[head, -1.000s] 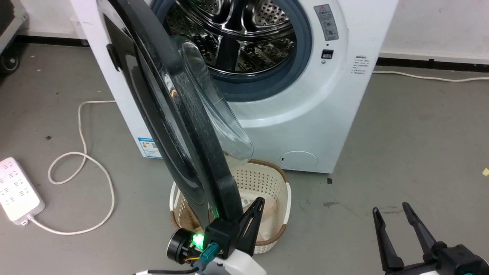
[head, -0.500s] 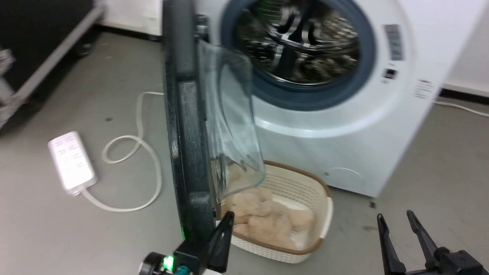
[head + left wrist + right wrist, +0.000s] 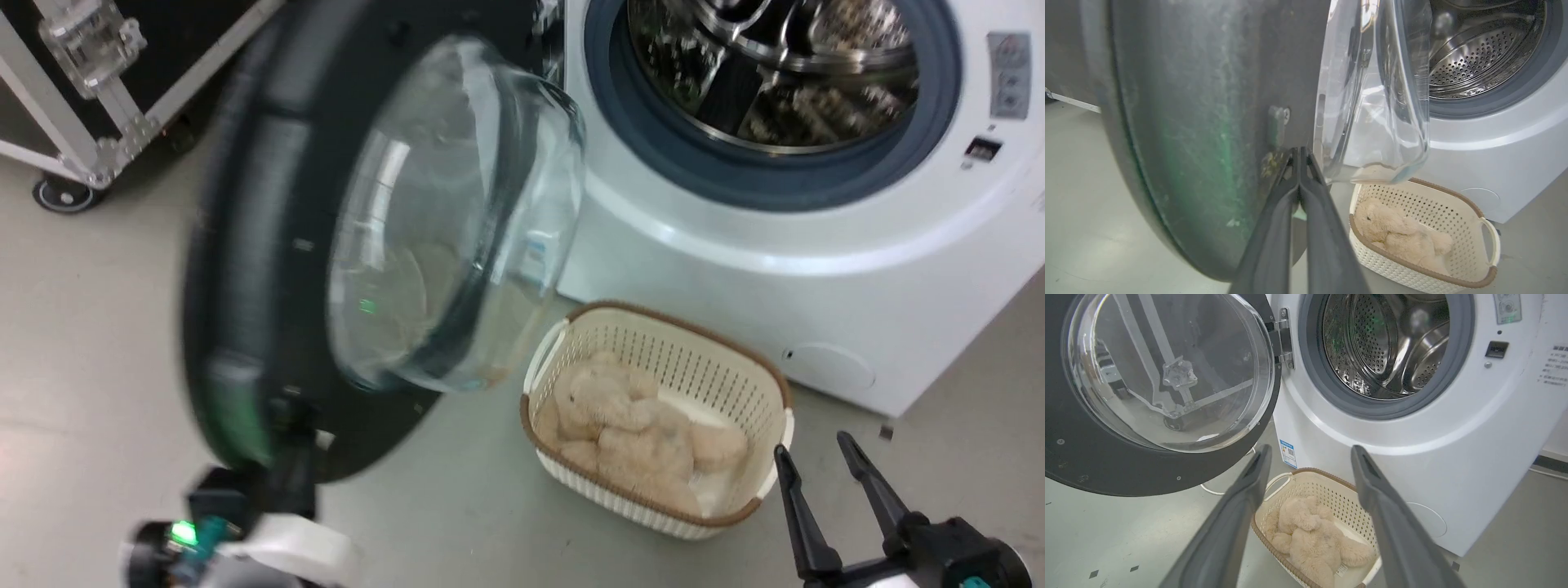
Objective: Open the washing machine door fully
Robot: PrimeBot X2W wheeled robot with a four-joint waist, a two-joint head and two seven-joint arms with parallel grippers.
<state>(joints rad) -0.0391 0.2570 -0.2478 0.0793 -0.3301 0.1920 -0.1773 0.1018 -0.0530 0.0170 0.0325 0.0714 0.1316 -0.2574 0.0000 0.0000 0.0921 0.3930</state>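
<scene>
washing machine door [image 3: 245, 261]: swung wide, left of the drum mouth [image 3: 775, 90].
left gripper [image 3: 1299, 152]: fingers pressed together, tips against the door's inner face.
right gripper [image 3: 812, 447]: spread, empty, below the drum mouth.
progress: nearly done; perhaps one last push.

Slim black right claw [image 3: 812, 443] (teal plug [image 3: 973, 581])

The left claw [image 3: 1299, 154] has its two long dark fingers [image 3: 1271, 228] pressed together at the tips, with only a thin slit lower down. Behind it, blurred in the head view, are a green wrist light [image 3: 181, 532] and a pale forearm shell [image 3: 298, 551]. The right claw [image 3: 812, 447] points upward, its fingers spread well apart and holding nothing.
</scene>
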